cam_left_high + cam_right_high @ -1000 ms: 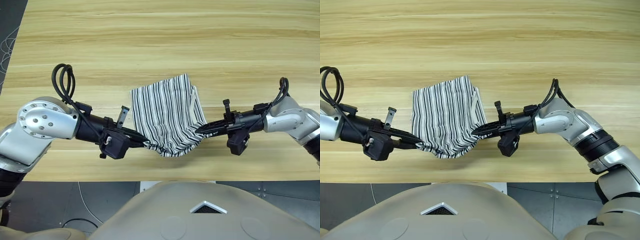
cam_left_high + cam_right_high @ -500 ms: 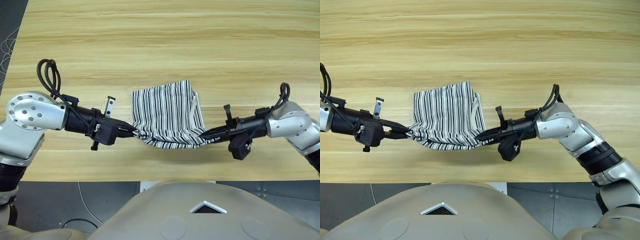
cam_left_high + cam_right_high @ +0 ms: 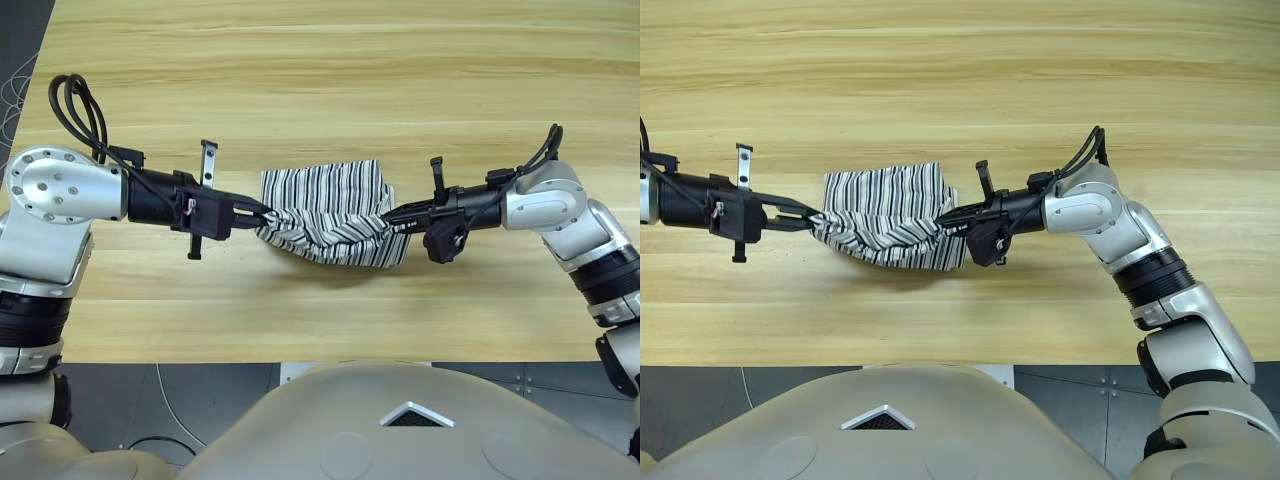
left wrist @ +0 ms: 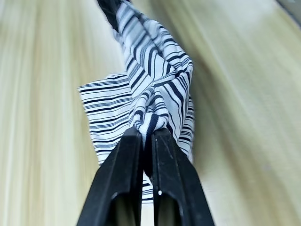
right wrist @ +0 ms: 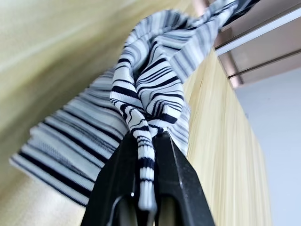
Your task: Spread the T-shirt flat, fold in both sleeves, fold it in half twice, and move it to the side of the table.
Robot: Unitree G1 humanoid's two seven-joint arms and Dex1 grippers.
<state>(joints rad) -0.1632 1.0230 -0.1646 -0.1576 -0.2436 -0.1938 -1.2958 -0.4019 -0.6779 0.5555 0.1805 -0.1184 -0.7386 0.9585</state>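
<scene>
Pale wood table bears the striped T-shirt, now farther from its near edge; left end effector and right end effector clamp it.

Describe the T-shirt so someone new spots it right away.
On the light wooden table, look between the two arms. The T-shirt is bunched there, pinched at one end by the left hand and at the other by the right hand. Black-and-white stripes set it apart.
</scene>
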